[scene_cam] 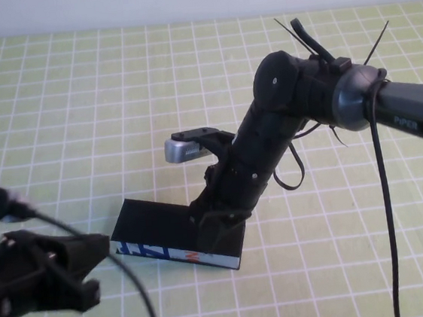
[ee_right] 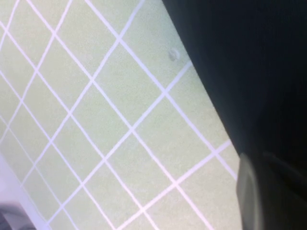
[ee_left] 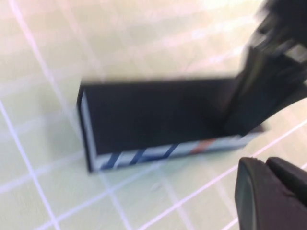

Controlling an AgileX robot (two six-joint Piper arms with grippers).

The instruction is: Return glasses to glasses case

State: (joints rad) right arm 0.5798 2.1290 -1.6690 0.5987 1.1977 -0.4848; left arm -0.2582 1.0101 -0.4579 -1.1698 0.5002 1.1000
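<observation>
The glasses case (scene_cam: 154,229) lies on the green mat near the middle, a black box with its blue, white and orange side facing me; its lid is down. My right gripper (scene_cam: 219,229) reaches down from the right, shut, with its tips on the top of the case's right end. The left wrist view shows the case (ee_left: 153,115) with the right gripper (ee_left: 256,96) standing on it. In the right wrist view the case (ee_right: 254,72) fills only the right side of the frame beside the right gripper (ee_right: 264,165). My left gripper (scene_cam: 92,250) (ee_left: 266,165) hovers shut just left of the case, apart from it. The glasses are out of view.
A green mat with a white grid (scene_cam: 77,104) covers the table up to a white wall at the back. The right arm (scene_cam: 411,111) crosses in from the right with a black cable (scene_cam: 387,208) hanging from it. Another cable (scene_cam: 139,298) trails from the left arm.
</observation>
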